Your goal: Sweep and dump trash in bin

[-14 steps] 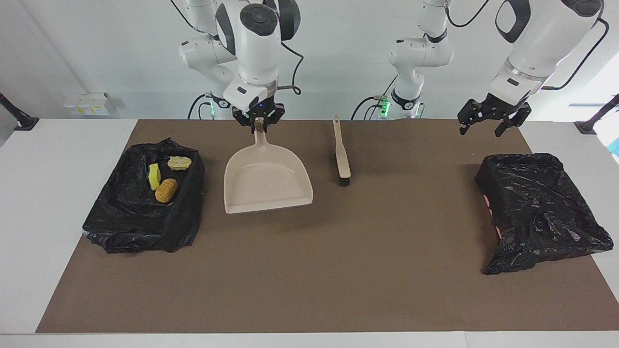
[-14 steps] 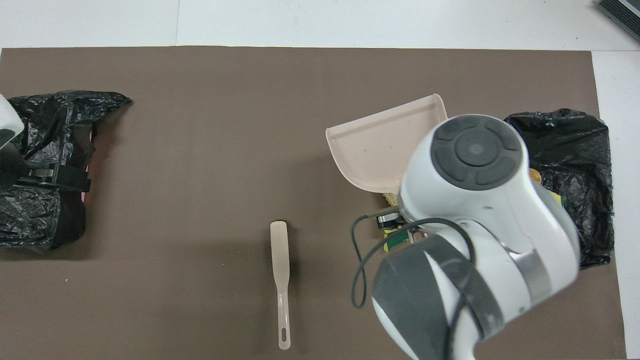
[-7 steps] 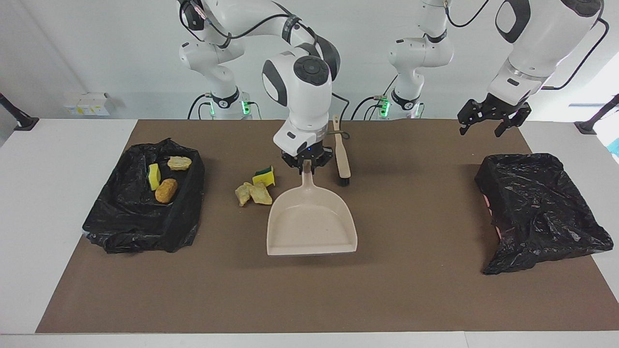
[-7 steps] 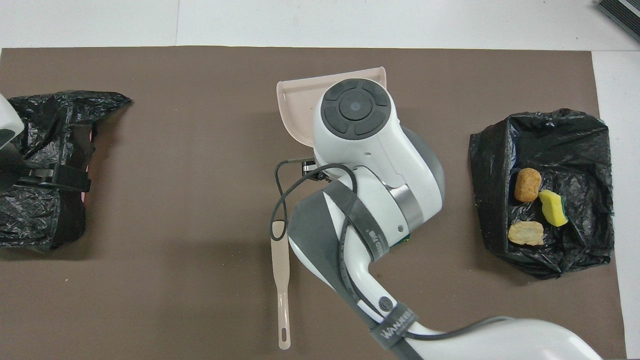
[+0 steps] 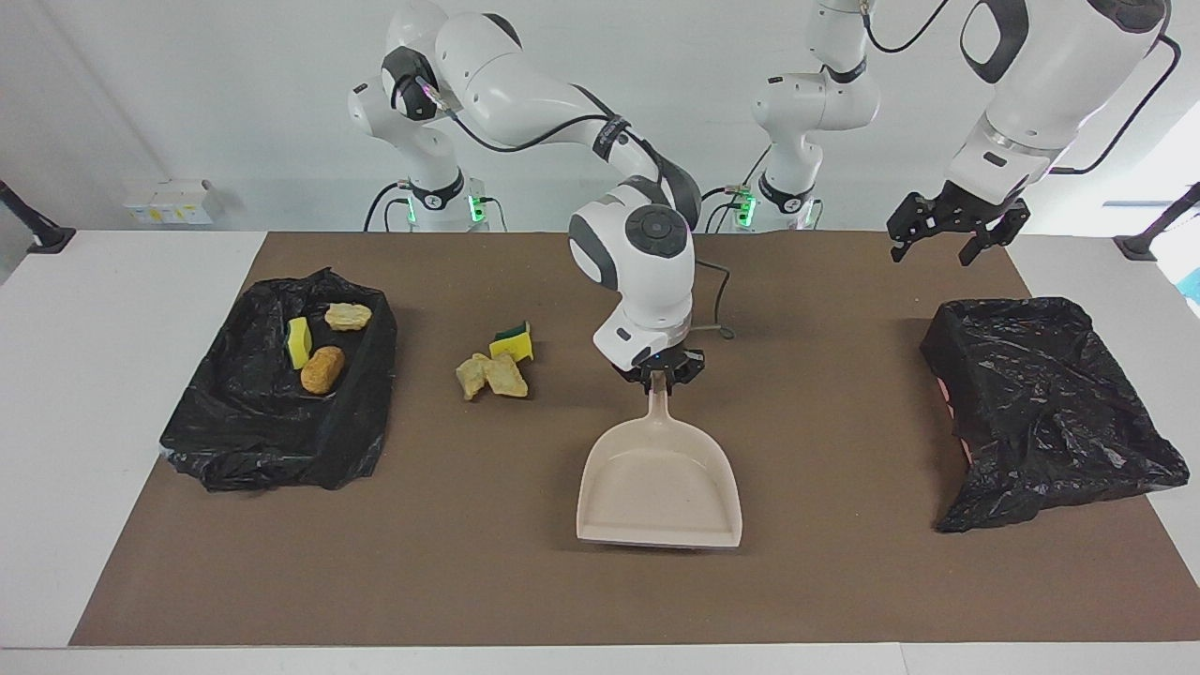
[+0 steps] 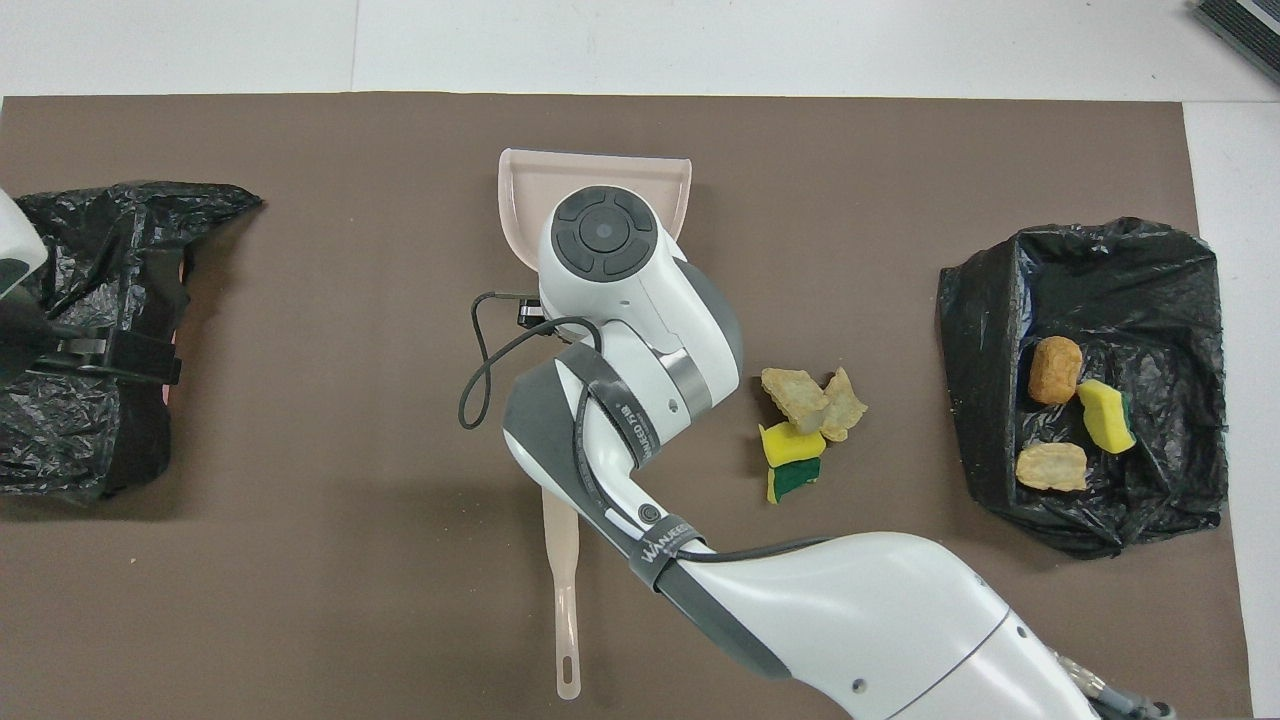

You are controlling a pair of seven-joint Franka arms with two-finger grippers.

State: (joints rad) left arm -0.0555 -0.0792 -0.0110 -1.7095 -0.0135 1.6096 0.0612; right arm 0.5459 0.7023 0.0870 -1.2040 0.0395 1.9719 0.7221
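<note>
My right gripper is shut on the handle of the beige dustpan, which lies low at the middle of the mat with its lip pointing away from the robots. A small pile of trash lies on the mat toward the right arm's end: a green-backed yellow sponge and pale foam chunks. The black-lined bin holds a yellow sponge, an orange-brown lump and a beige chunk. My left gripper waits open in the air.
The brush lies on the mat nearer to the robots than the dustpan, mostly under my right arm. A second crumpled black bag sits at the left arm's end, below the left gripper.
My right gripper has carried the dustpan from beside the bin to the middle of the mat, away from the robots. The trash pile on the mat is now uncovered. The left arm has not moved.
</note>
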